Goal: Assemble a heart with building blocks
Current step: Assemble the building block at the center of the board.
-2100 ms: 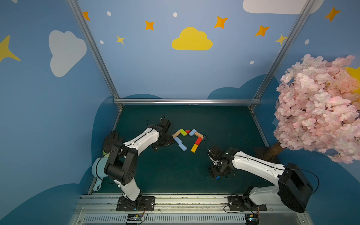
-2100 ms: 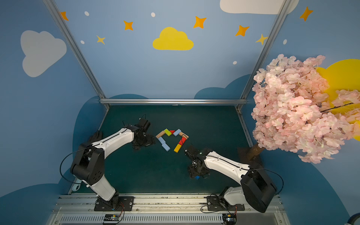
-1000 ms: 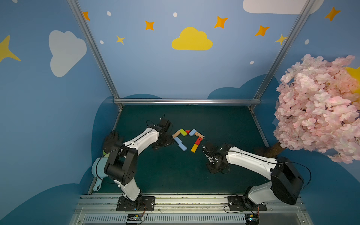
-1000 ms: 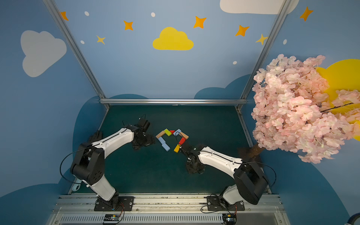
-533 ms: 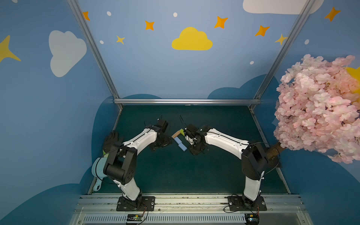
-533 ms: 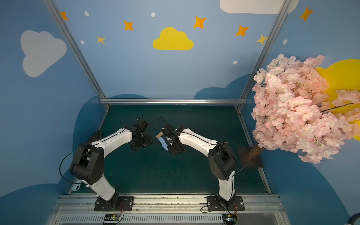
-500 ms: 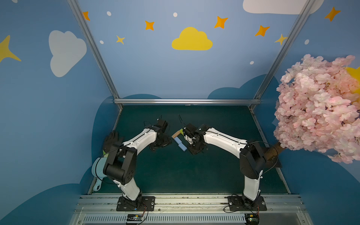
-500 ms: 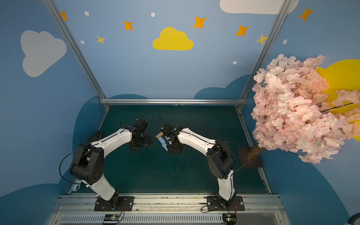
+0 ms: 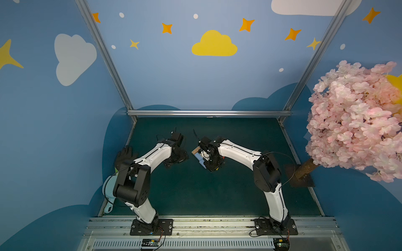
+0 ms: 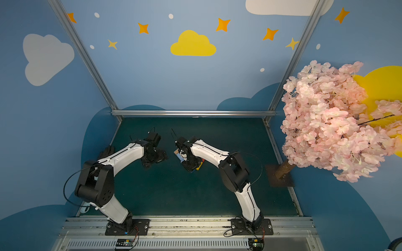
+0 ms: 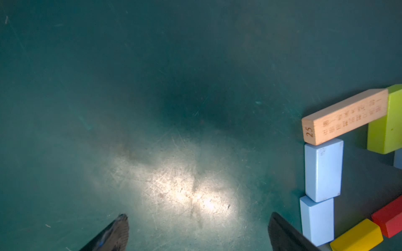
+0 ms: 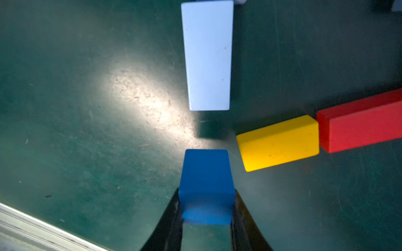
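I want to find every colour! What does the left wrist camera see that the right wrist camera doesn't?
Only the left wrist view: the tan block, the lime green block and the open, empty left tool. Only the right wrist view: the dark blue cube, gripped by the right tool. Both: the yellow block, the red block, a light blue block and the green mat.

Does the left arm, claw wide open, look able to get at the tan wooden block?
Probably yes: the left gripper is open and empty, and only bare mat shows between it and the tan block. The right gripper, holding the dark blue cube, hovers close by.
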`<state>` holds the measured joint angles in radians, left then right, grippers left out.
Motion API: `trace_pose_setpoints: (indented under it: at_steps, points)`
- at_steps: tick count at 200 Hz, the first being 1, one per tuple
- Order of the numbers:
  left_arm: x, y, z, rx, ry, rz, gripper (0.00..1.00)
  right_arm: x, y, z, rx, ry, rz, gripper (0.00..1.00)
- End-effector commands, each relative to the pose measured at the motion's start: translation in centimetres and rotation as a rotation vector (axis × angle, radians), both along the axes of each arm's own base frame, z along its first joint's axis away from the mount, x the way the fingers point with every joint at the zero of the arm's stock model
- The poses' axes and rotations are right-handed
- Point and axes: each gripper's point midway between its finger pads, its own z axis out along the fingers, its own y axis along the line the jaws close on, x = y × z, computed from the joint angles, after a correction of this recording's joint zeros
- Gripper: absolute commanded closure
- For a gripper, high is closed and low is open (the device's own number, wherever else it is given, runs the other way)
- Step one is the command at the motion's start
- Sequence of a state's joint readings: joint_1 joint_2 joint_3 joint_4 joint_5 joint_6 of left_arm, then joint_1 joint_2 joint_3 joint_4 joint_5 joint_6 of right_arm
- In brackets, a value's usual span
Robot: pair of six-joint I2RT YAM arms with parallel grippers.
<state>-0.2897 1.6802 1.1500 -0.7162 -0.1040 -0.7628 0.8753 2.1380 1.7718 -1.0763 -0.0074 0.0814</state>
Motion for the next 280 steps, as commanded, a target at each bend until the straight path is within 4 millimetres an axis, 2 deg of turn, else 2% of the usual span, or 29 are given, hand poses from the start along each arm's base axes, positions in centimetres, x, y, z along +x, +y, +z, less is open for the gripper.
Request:
trace_pose_setpoints:
  at_steps: [1, 45, 200, 239, 280]
  points:
    - [-0.1, 0.2, 0.3, -0.005, -0.002, -0.008, 0.0, -0.4, 0.2, -0.3, -0.018, 0.024, 0.034, 0.78]
    - [0.0, 0.4, 0.2, -0.005, 0.001, 0.0, 0.0, -0.2, 0.3, -1.2, -0.036, 0.036, 0.041, 0.79]
    - [0.0, 0.6, 0.0, -0.001, 0.009, 0.008, 0.0, 0.2, -0.4, -2.7, -0.087, 0.041, 0.021, 0.77]
    - [0.0, 0.6, 0.0, -0.003, 0.008, 0.01, 0.0, 0.4, -0.4, -2.8, -0.094, 0.035, 0.013, 0.7]
    - [0.0, 0.6, 0.0, -0.002, 0.008, 0.007, 0.0, 0.4, -0.6, -3.0, -0.108, 0.035, 0.013, 0.52]
